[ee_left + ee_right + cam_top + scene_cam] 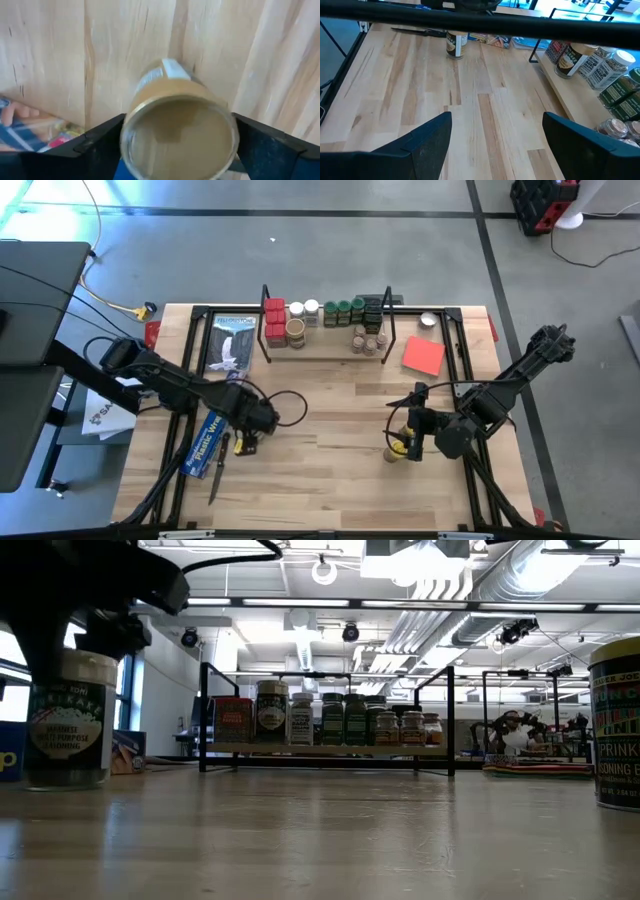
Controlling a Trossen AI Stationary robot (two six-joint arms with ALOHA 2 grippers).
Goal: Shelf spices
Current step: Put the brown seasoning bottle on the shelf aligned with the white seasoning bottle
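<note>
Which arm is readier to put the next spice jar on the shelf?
Left. The left gripper seems to clasp the tan-lidded jar, ready to carry to the shelf. The right gripper is open and empty, beside the yellow jar.

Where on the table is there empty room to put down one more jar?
The wide bare wood in the middle, between the left gripper and right gripper, in front of the shelf. Crowded: the shelf itself, packed with spices, and the table's left side by the blue box.
</note>
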